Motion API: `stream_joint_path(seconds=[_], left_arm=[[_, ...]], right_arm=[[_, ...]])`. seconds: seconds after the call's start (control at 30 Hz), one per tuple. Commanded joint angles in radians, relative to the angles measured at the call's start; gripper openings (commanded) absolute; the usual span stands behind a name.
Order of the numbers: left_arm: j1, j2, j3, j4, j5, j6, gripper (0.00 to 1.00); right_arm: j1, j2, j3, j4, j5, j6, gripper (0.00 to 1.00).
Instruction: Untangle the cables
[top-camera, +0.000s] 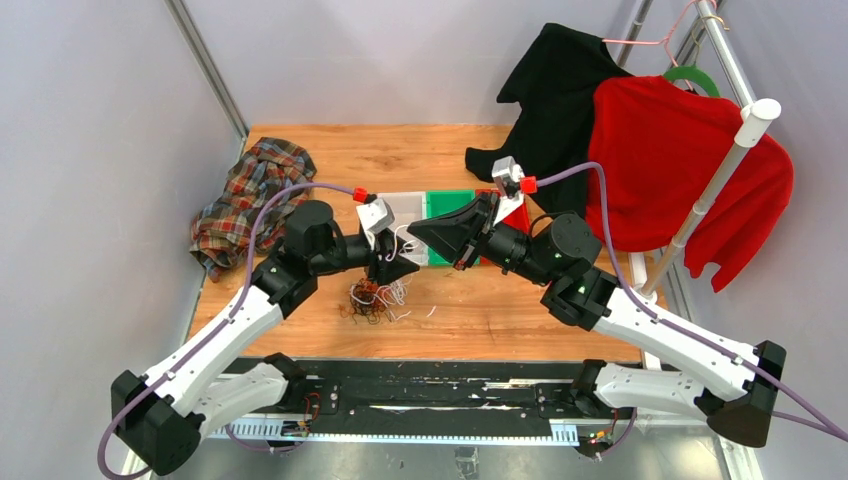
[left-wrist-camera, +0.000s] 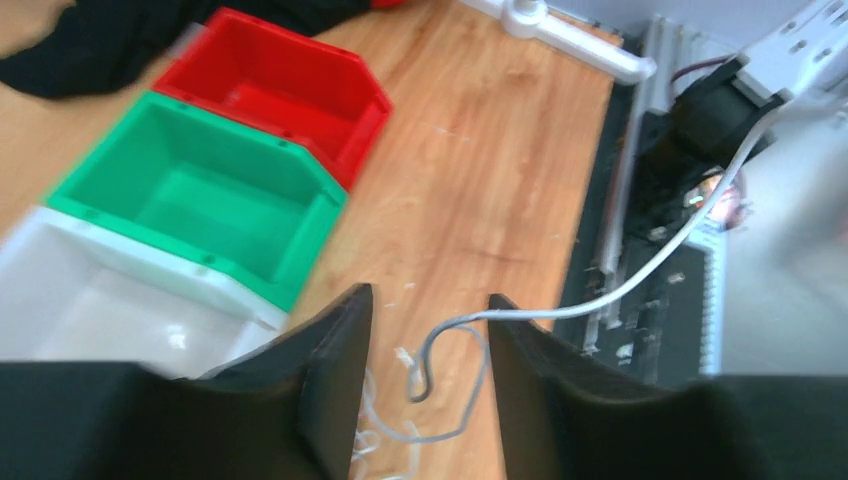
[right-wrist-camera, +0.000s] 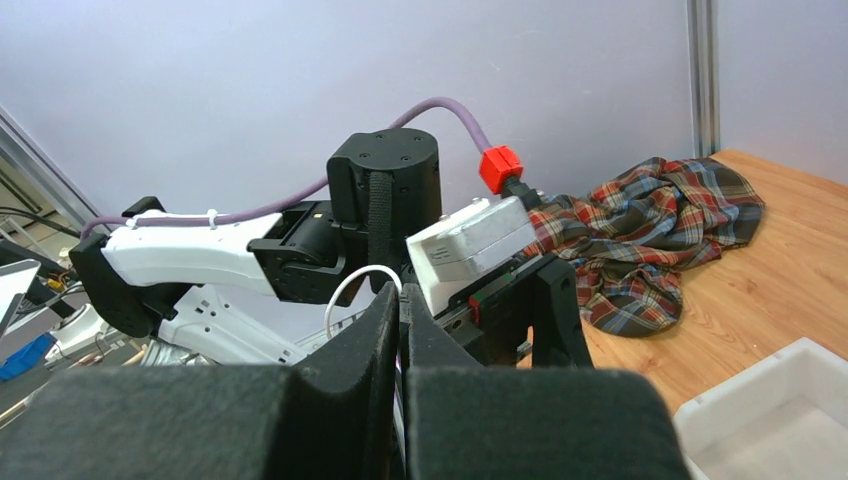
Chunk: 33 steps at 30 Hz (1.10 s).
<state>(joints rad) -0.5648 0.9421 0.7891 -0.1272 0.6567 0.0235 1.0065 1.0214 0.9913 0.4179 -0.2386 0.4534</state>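
the right tool (right-wrist-camera: 402, 300) pinches a white cable (right-wrist-camera: 345, 290), holding it above the tangle (top-camera: 375, 298) on the tabletop (top-camera: 500, 300); the left tool (left-wrist-camera: 430, 305), spread, straddles it, seemingly as guide.

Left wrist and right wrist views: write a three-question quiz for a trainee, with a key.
1. True or false: the left gripper has its jaws shut.
2. Which bin stands in the middle of the row? A red bin, B green bin, C white bin.
3. Fill in: the right gripper is shut on a ___ cable.

Key
1. False. The jaws are open, and the white cable runs between the fingers.
2. B.
3. White. A loop of it rises from between the closed fingers.
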Motion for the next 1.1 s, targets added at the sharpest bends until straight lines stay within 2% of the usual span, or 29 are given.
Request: stream_joint_path(seconds=[0.0, 0.1, 0.13, 0.17, 0.2, 0.33, 0.53, 0.7, 0.87, 1.07], left_arm=[[-0.006, 0.037, 0.038, 0.054, 0.134, -0.146, 0.4], [-0.006, 0.059, 0.077, 0.026, 0.23, -0.2, 0.11], [-0.006, 0.057, 0.083, 0.027, 0.24, -0.212, 0.03], [-0.006, 0.05, 0.095, 0.022, 0.243, -0.215, 0.01], [-0.006, 0.042, 0.114, 0.013, 0.24, -0.215, 0.01], [-0.006, 0.017, 0.214, -0.051, 0.182, -0.19, 0.01], [-0.006, -0.003, 0.387, -0.169, 0.071, -0.123, 0.01], [-0.006, -0.006, 0.468, -0.208, 0.062, -0.143, 0.01], [-0.006, -0.001, 0.531, -0.217, 0.055, -0.144, 0.01], [-0.006, 0.027, 0.63, -0.245, 0.045, -0.128, 0.01]], right_arm=[[0.017, -0.012, 0.004, 0.036, -0.016, 0.001, 0.01], [0.017, -0.021, -0.005, 0.018, 0.003, -0.017, 0.01], [0.017, -0.025, -0.007, 0.007, 0.007, -0.029, 0.01], [0.017, -0.03, -0.008, -0.01, 0.007, -0.042, 0.01], [0.017, -0.036, -0.008, -0.034, 0.007, -0.059, 0.04], [0.017, -0.08, -0.025, -0.168, 0.044, -0.156, 0.35], [0.017, -0.18, -0.123, -0.287, 0.178, -0.291, 0.67], [0.017, -0.167, -0.189, -0.281, 0.182, -0.371, 0.69], [0.033, -0.05, -0.241, -0.029, 0.125, -0.373, 0.7], [0.083, 0.159, -0.183, 0.165, 0.111, -0.384, 0.7]])
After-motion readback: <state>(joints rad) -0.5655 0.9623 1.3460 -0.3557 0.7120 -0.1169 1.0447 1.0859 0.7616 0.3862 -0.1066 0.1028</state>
